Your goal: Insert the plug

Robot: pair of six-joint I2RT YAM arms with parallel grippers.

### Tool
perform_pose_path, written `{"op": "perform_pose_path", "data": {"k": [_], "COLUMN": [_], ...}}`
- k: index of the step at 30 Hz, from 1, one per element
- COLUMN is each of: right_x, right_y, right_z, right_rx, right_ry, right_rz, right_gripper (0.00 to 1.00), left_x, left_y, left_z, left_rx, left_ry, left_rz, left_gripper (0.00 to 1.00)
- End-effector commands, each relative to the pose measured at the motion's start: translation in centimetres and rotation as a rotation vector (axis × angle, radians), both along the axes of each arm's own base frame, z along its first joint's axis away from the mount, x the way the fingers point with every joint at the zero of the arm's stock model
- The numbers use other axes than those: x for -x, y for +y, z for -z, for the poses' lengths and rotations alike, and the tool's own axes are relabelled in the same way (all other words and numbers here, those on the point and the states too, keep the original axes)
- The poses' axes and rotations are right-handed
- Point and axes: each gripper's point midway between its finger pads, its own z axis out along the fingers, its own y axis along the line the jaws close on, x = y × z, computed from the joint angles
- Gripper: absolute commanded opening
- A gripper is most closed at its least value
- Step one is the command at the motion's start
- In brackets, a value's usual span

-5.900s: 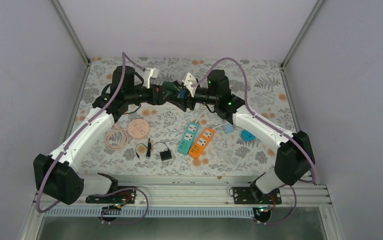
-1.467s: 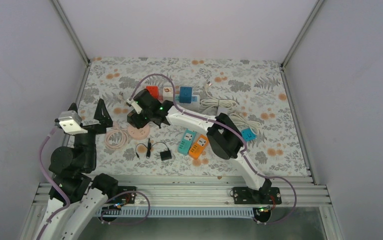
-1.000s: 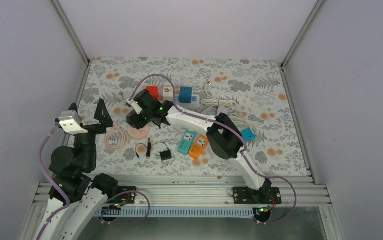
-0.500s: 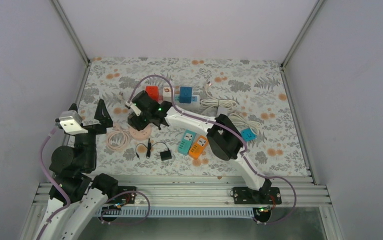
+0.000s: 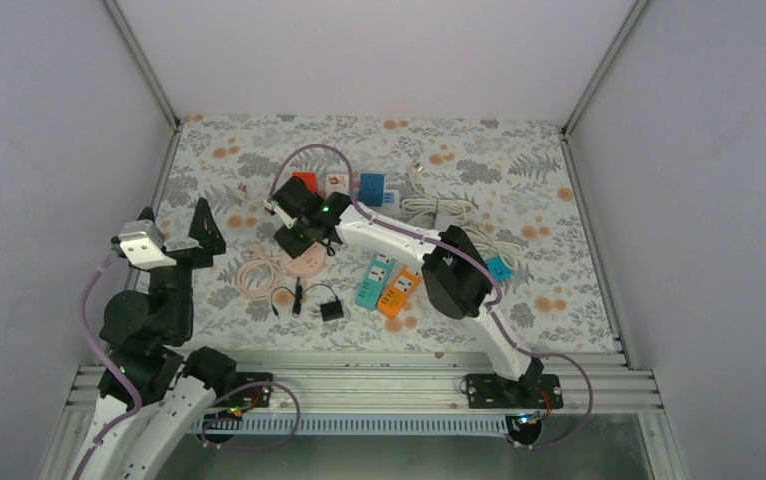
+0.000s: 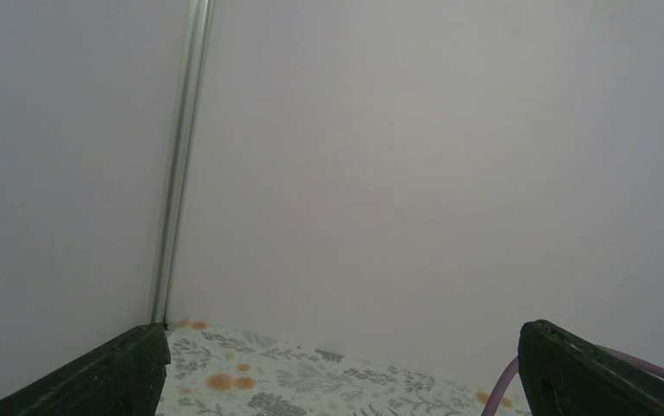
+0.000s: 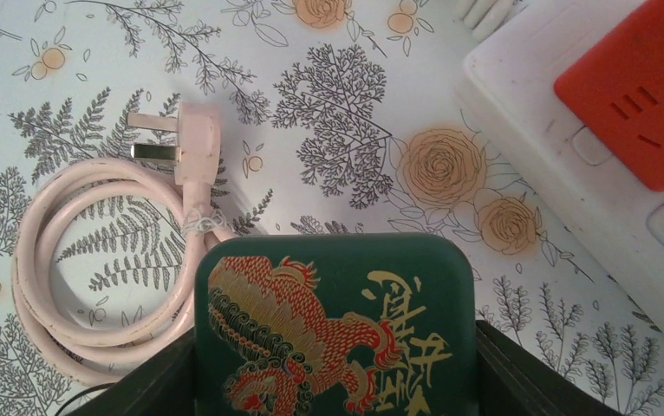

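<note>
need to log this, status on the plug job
Left gripper open, empty. Right gripper shut on green dragon block. Pink plug loose on mat, not inserted. White strip alongside; nothing seen blocking.

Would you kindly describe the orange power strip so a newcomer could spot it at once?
On the floral table, look toward the middle of the near half. Two short strips lie slanted side by side there. The orange power strip is the right-hand one, beside the teal strip.

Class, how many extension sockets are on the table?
About 6: white strip, red cube and blue cube at back, teal strip and orange strip mid-table, round pink one by the right fingers. The arm may hide more.
</note>
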Motion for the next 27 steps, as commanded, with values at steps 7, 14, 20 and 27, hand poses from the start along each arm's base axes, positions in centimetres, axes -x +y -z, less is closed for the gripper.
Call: {"op": "perform_pose_path", "data": {"k": [7, 14, 20, 27], "right_x": [0.7, -0.2, -0.5, -1.0], "right_y": [-2.4, -3.5, -4.1, -6.7], "right_z": [5.3, 8.2, 9.4, 13.3], "right_rx": [0.144, 0.196, 0.207, 0.361], "right_ry": [0.112, 0.147, 0.158, 0.136], "right_rz": [-0.026, -0.019, -0.022, -0.008], "right_gripper": [0.51, 0.51, 0.52, 0.50], "left_x": [0.2, -0.1, -0.2, -0.3], "left_y": [0.5, 0.4, 0.4, 0.5], "left_z": [-0.3, -0.1, -0.1, 0.0], "left_rx": [0.007, 0.004, 0.004, 0.005], "left_ry": [0.002, 0.013, 0.018, 0.024], "left_rz": [-0.024, -0.024, -0.028, -0.034], "left_gripper": [1.00, 1.00, 1.00, 1.00]}}
